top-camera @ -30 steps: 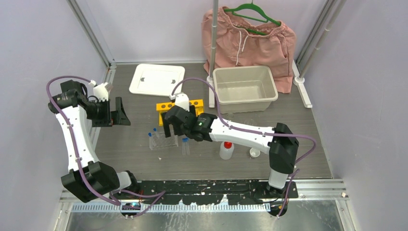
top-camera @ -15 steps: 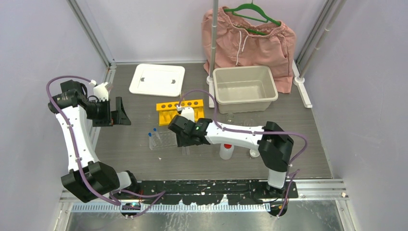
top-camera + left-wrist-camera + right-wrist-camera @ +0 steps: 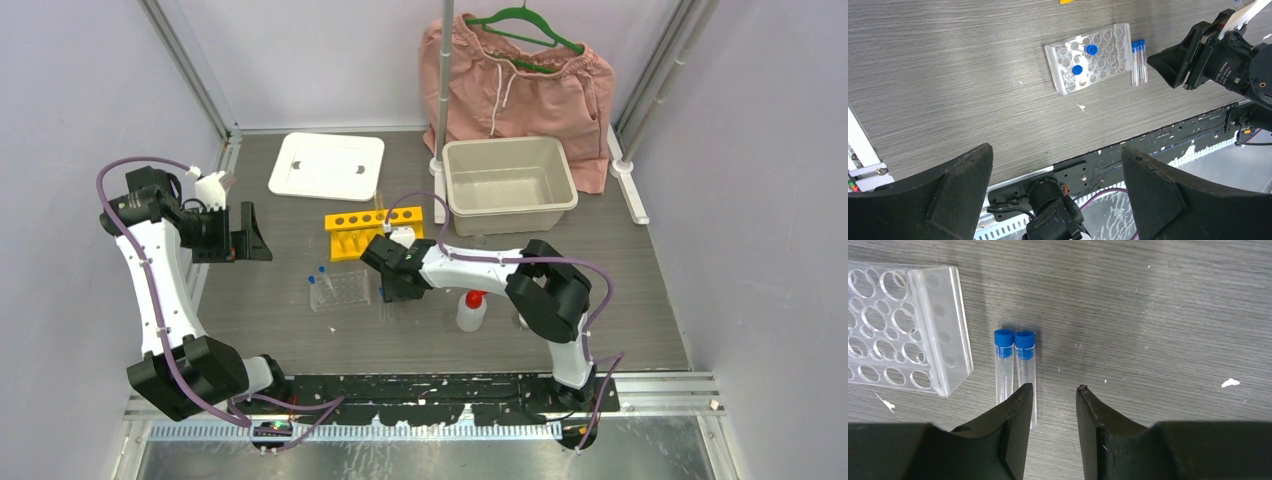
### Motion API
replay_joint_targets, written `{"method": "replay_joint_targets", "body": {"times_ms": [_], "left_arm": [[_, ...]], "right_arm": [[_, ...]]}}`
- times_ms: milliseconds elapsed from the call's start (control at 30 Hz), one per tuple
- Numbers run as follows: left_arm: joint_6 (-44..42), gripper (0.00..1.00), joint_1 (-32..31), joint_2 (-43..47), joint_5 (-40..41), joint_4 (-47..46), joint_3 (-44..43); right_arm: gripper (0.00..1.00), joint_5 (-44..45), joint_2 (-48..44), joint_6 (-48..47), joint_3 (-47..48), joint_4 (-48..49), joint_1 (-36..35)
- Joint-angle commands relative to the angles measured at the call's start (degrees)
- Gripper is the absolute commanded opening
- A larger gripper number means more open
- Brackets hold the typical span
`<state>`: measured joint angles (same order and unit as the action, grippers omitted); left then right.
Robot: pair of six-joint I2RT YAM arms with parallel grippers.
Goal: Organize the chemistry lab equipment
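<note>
Two blue-capped tubes (image 3: 1025, 365) lie side by side on the table, just right of the clear rack (image 3: 898, 350). My right gripper (image 3: 1054, 387) hovers low over their clear ends, open by a narrow gap with nothing between the jaws. Its left finger (image 3: 1015, 410) covers the lower part of the right-hand tube. The clear rack (image 3: 1093, 57) holds two more blue-capped tubes (image 3: 1091, 49). Behind it stands the yellow rack (image 3: 375, 230). The white squeeze bottle (image 3: 470, 310) stands right of my right gripper. My left gripper (image 3: 250, 233) hangs wide open at the far left, above the table.
A beige tub (image 3: 508, 183) sits at the back right and its white lid (image 3: 327, 165) at the back left. Pink shorts (image 3: 520, 80) hang on a green hanger behind the tub. A metal pole (image 3: 440, 150) stands beside the tub.
My right gripper came down from beside the yellow rack to the two lying tubes, and its jaws narrowed from wide to a small gap. The left arm has not moved.
</note>
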<state>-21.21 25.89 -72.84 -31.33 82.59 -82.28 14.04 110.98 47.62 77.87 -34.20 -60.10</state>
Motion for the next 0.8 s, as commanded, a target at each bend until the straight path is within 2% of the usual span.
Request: {"method": "replay_joint_targets", "body": {"times_ms": [0, 367, 767], "left_arm": [[-0.22, 1.00, 0.31, 0.77, -1.86, 0.82, -2.15], [-0.41, 1.00, 0.37, 1.03, -2.00, 0.82, -1.74], [-0.82, 1.00, 0.35, 1.12, -1.71, 1.00, -1.55]], "right_arm": [[0.43, -0.86, -0.55, 0.90, 0.05, 2.26, -0.20], [0.43, -0.90, -1.94, 0.43, 0.33, 1.95, -0.24], [0.42, -1.98, 1.82, -0.23, 2.10, 2.03, -0.24]]}}
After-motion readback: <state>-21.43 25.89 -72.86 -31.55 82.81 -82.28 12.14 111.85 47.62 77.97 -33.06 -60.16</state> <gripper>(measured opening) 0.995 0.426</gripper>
